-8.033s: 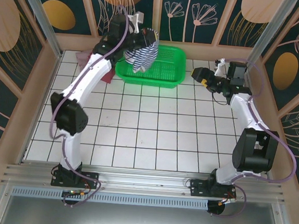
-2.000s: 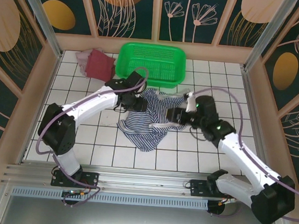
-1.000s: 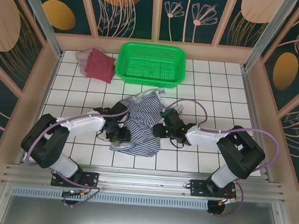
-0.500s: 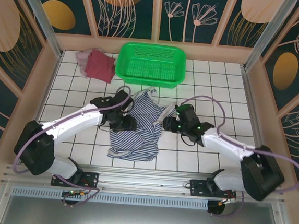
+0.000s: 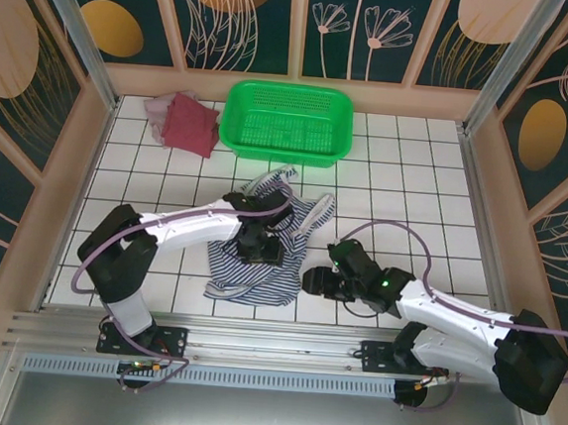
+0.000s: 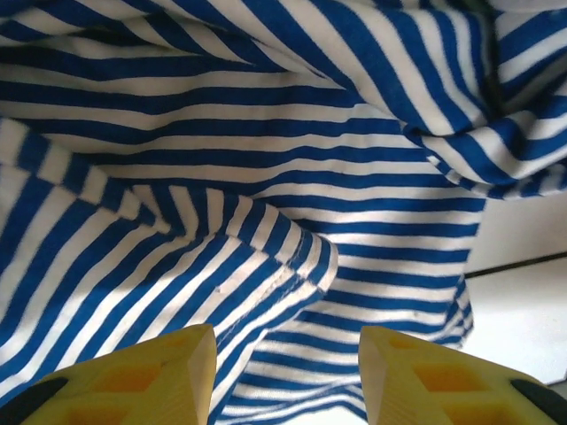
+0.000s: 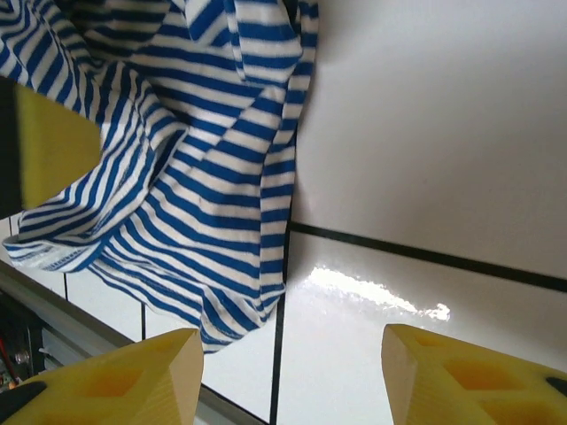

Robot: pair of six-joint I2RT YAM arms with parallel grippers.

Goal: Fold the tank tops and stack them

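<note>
far-left pile: the mauve-pink tank top [image 5: 155, 109] lies flat on the tabletop [image 5: 405, 193] at its far left, left of the basket. the maroon tank top [image 5: 193, 126] rests on it. both look folded, so this is likely the stack that the third top must join.
green basket: the green basket [image 5: 287, 123] sits at the far middle with nothing in it. it is apart from the cloth and takes no part in this step.
left pincer: the left pincer [image 5: 261, 247] hangs low over the middle of the striped top. its yellow fingers [image 6: 133, 372] are spread and nothing is caught between them. it seems placed there to pick a fresh hold or to smooth the cloth.
striped tank top: the navy-and-white striped tank top [image 5: 255, 278] lies rumpled in the near middle of the tabletop, straps toward the basket and hem toward the arms. it is crumpled and not yet folded, so it probably needs flattening first.
right pincer: the right pincer [image 5: 316, 280] sits just right of the top's near right edge, over bare tile. its fingers are spread and hold nothing, and it is likely lined up for that edge.
count: three tank tops, one basket, two pincers.
</note>
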